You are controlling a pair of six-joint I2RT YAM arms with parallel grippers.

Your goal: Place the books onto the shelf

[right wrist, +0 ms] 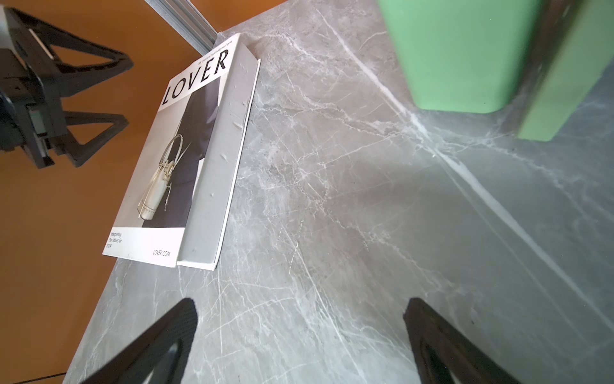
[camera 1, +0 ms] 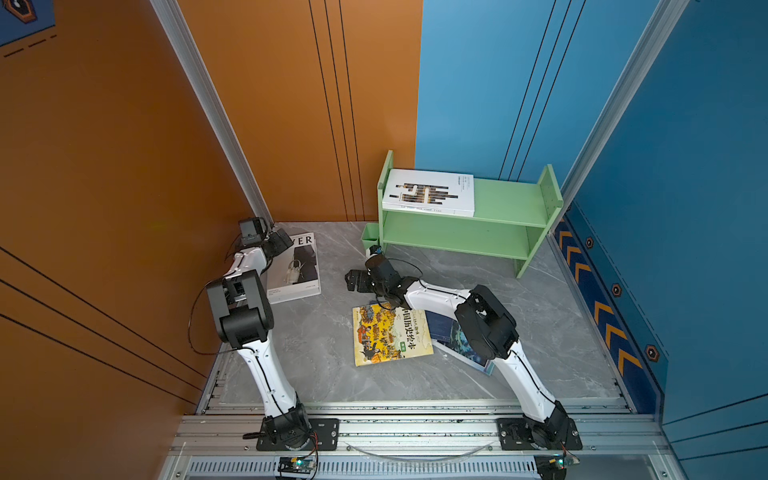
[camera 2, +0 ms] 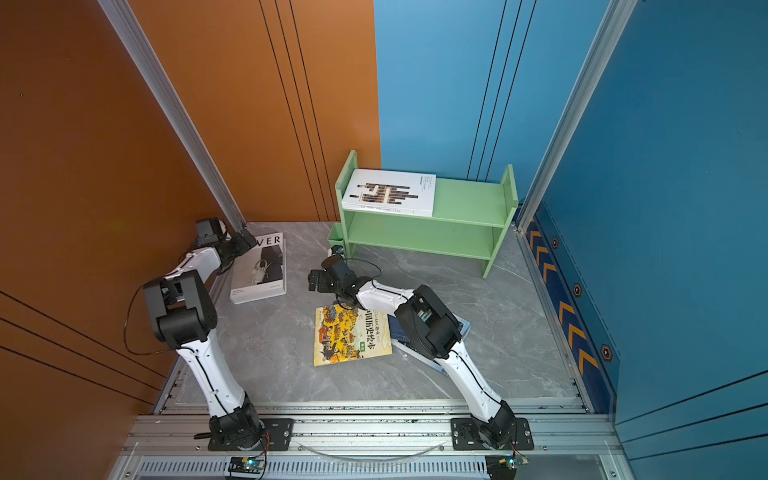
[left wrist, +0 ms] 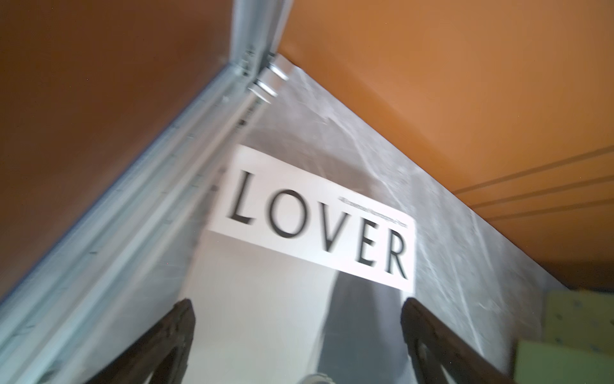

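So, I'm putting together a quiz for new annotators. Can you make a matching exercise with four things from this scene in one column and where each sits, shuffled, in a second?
Things
1. LOVER book
2. white book with dark blocks
3. yellow illustrated book
4. small green cup

Places
A. on the outer side of the shelf, low down
B. flat on the table, by the orange wall
C. lying on the shelf's top tier
D. flat mid-table, against a navy book

Pairs: 1-B, 2-C, 3-D, 4-A
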